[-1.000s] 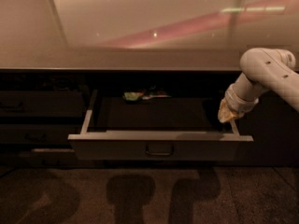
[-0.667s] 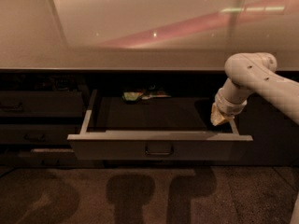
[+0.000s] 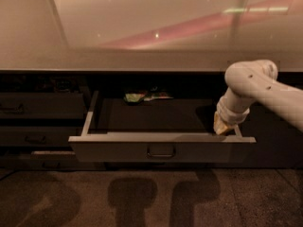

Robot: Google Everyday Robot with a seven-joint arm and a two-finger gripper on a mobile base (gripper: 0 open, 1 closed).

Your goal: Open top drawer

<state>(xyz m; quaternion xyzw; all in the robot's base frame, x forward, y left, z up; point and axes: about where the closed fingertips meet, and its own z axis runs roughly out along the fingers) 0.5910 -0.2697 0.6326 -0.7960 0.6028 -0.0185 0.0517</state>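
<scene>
1. Top drawer (image 3: pixel 109 151) is seen wide open, standing well out from under the tabletop (image 3: pixel 142 56), in the middle of the cabinet front. The pale side rails (image 3: pixel 88 119) are exposed.
2. Loop handle (image 3: pixel 161 151) is centred on the front panel, and nothing is touching it.
3. Inner floor is shown dark and mostly bare. A small green-and-red clutter (image 3: pixel 146 97) is lodged at the back edge and cannot be identified.
4. Tool (image 3: pixel 223 126) is placed tip-down in the drawer's right front corner, just behind the front panel and beside the right rail. It is closed; whether it has hold of anything cannot be told.
5. White arm (image 3: pixel 265 86) extends in from the right edge and is bent downward to the tool.
6. Narrower dark drawers (image 3: pixel 38 105) are stacked to the left.
7. Dark shadows are cast on the floor (image 3: pixel 142 197) below.
</scene>
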